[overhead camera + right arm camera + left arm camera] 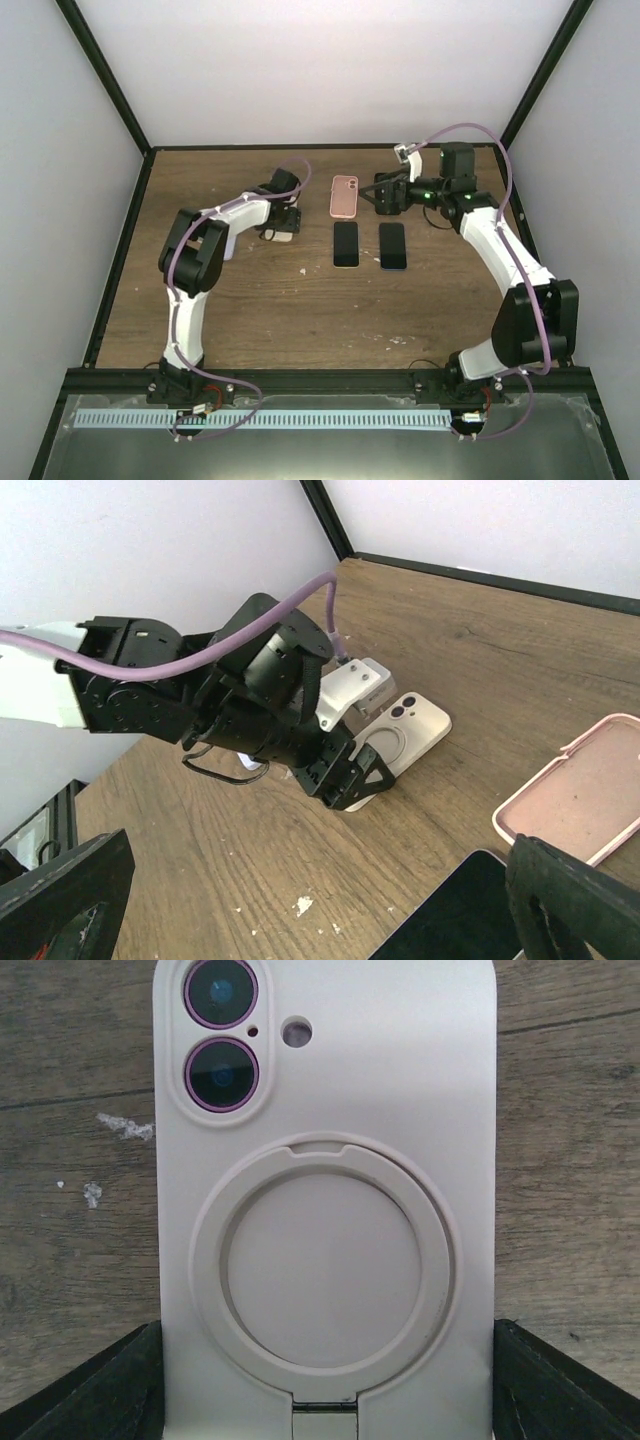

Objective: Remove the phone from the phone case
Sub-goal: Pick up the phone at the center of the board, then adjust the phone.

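The left gripper (283, 226) straddles the cased phone (325, 1160), whether clamped I cannot tell, and with the right gripper (372, 197) agape at three o'clock, a side squeeze could jam it tighter.

The top camera overlooks the table (300, 310); both wrist cameras share the phone case (330, 1090) at the left claw (360, 775).

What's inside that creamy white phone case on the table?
Two purple-rimmed camera lenses peek through the phone case cutout, so a phone sits inside. The rest of the phone is hidden by the case's back, and its screen side lies unseen against the wooden table.
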You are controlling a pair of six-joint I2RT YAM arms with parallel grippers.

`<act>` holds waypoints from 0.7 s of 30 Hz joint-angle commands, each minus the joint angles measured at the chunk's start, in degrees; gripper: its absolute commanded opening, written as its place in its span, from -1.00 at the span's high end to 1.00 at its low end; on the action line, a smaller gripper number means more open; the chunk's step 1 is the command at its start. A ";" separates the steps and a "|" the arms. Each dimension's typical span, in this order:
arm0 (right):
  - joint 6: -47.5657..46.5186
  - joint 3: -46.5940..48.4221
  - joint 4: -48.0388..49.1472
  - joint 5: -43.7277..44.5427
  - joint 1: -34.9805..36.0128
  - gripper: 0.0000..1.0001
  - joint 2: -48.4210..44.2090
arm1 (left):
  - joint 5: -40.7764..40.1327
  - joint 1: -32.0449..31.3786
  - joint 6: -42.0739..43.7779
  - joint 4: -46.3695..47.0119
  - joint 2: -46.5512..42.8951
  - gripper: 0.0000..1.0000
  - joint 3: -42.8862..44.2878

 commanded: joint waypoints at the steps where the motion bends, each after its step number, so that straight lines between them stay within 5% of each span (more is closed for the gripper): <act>1: -2.44 4.14 -0.32 1.28 1.10 -1.00 1.51 | 4.50 0.02 4.60 -0.72 -3.58 -0.22 -5.25; 13: -6.27 9.65 -3.27 12.31 4.16 -1.00 6.26 | 12.07 0.55 13.16 2.14 -24.13 0.30 -13.62; 21: -19.36 7.67 2.29 2.81 4.78 -1.00 3.59 | 38.89 5.71 19.55 3.59 -38.29 0.47 -18.34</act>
